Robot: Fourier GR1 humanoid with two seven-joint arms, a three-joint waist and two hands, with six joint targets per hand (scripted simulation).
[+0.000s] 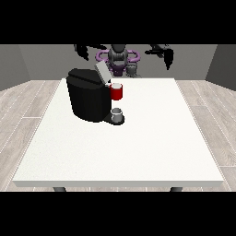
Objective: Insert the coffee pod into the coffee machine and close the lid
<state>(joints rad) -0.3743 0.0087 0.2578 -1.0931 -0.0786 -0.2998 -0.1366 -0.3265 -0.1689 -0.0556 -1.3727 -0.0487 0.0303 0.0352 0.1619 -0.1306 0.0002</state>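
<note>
coffee machine (87,99) | lid (102,72) up | grey thing (117,112), perhaps a pod, at base

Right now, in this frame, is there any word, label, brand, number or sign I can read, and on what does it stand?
None: no text can be read anywhere in the front view.
The black coffee machine shows no brand or label, and its raised lid is plain.
The red thing at the machine and the grey thing below it carry no marks.
The white table is unmarked.
</note>
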